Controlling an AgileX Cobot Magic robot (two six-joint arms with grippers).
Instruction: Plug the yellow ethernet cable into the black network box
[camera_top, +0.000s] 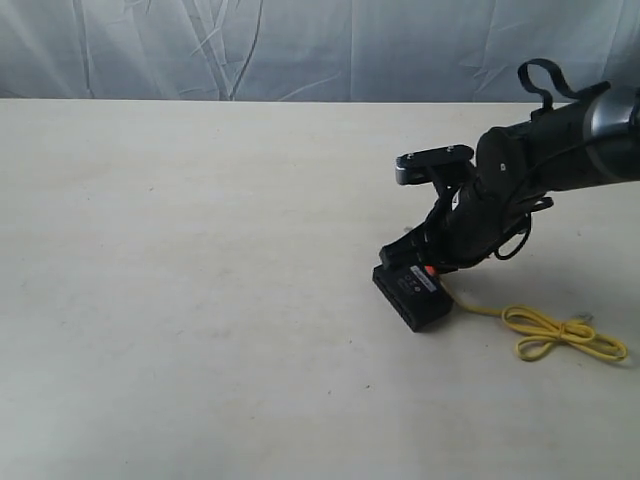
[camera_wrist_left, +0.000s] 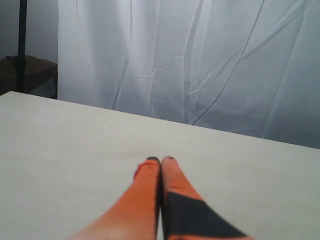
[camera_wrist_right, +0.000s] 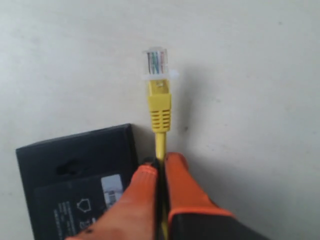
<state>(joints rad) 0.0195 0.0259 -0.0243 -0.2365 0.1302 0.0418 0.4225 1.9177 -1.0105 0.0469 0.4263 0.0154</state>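
standing back, the exterior view gives the whole layout: the black right arm (camera_top: 540, 160) leans down over a small flat black plastic network box (camera_top: 412, 297) lying on the pale table (camera_top: 180, 300), right of the middle. a thin yellow ethernet cable (camera_top: 560, 335) trails from the box off to the right, tied into a bow-like loop flat on the table. the gripped end of the cable is hidden under the arm there.

the right wrist view shows just that end. the orange right fingers (camera_wrist_right: 172, 165) are pinched together on the yellow cord just behind its yellow moulded boot (camera_wrist_right: 159, 107), with only the cord between them. the clear plastic plug (camera_wrist_right: 156, 61) sticks out past the fingertips over bare table, outside the box, and the cord runs just beside the box's corner. a pale label (camera_wrist_right: 112, 187) sits on the box's top; i cannot make out any port from here.

only the left wrist view shows the orange and black left fingers (camera_wrist_left: 166, 164), pressed tip to tip with nothing between them, above the table. a creased white curtain (camera_wrist_left: 200, 65) hangs behind and a dark stand (camera_wrist_left: 22, 45) sits off to one side.
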